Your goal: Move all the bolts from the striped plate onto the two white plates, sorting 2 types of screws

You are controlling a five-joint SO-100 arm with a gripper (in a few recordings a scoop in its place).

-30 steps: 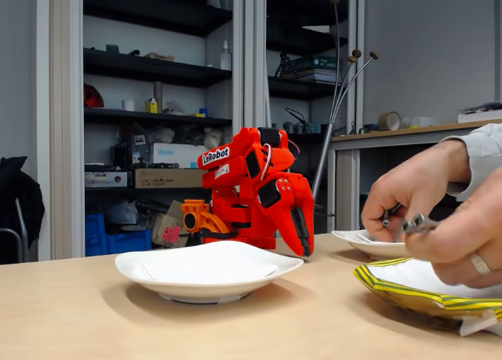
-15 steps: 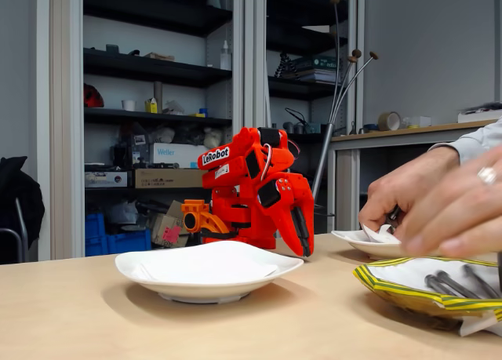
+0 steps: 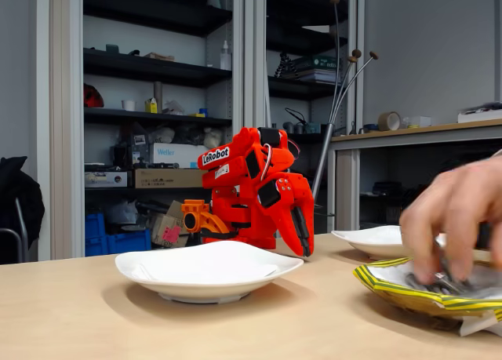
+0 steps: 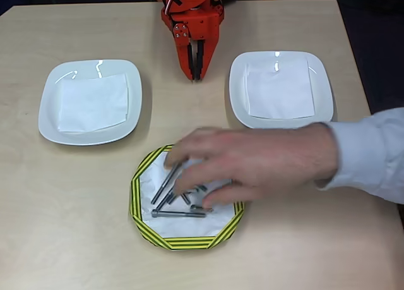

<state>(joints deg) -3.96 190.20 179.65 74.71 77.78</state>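
The striped plate (image 4: pixel 183 242) lies near the table's front edge in the overhead view, with several grey bolts (image 4: pixel 178 213) on its white inside. A person's hand (image 4: pixel 246 163) reaches in from the right and covers part of that plate, fingers touching the bolts (image 3: pixel 435 284). Two white plates (image 4: pixel 47 107) (image 4: pixel 237 88) sit left and right of it, each with a white napkin and no bolts. The orange arm is folded at the table's far edge. Its gripper (image 4: pixel 196 69) is shut and empty, pointing down at the table between the white plates, well away from the striped plate (image 3: pixel 392 289).
In the fixed view the folded arm (image 3: pixel 251 187) stands behind one white plate (image 3: pixel 157 278), with the other white plate (image 3: pixel 353 238) to its right. Shelves and a desk are behind the table. Bare tabletop lies around the plates.
The person's hands, which held bolts above the striped plate, have come down; one hand now rests in the plate on the bolts. The arm has not moved.
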